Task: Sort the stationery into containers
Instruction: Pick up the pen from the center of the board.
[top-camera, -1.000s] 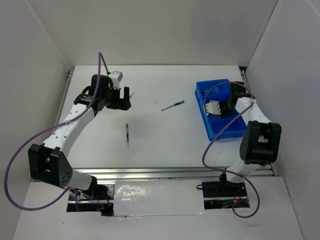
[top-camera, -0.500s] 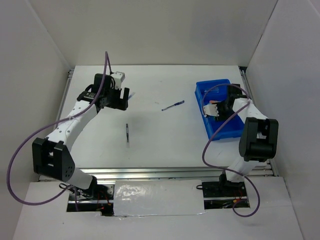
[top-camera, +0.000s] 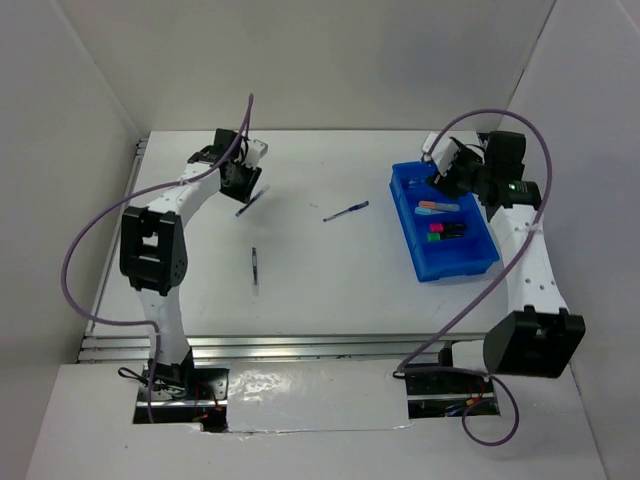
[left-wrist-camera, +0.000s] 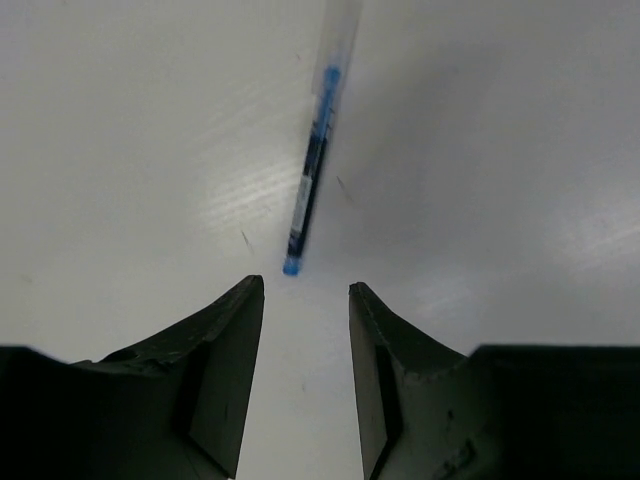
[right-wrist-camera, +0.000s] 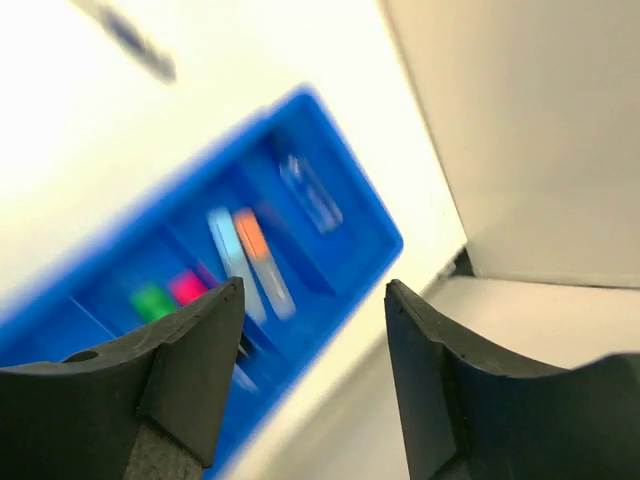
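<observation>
A thin blue pen (left-wrist-camera: 312, 190) lies on the white table just ahead of my left gripper (left-wrist-camera: 305, 290), which is open with nothing between its fingers. In the top view that gripper (top-camera: 245, 185) is at the far left, with the pen (top-camera: 250, 202) at its tips. A second blue pen (top-camera: 346, 211) lies mid-table and a slim grey pen (top-camera: 255, 268) nearer me. The blue divided tray (top-camera: 470, 262) holds a light-blue marker (top-camera: 437, 207) and pink-capped (top-camera: 436, 228) and green-capped (top-camera: 436, 238) highlighters. My right gripper (top-camera: 445, 178) hangs open and empty over the tray's far end (right-wrist-camera: 350, 250).
White walls enclose the table on three sides; the right wall stands close behind the tray. A metal rail (top-camera: 300, 345) runs along the near edge. Purple cables (top-camera: 80, 250) loop from both arms.
My left gripper swung toward the far side, over the blue pen, and its jaws narrowed. My right gripper opened and rose out of the tray toward the far right, leaving the markers in view.
</observation>
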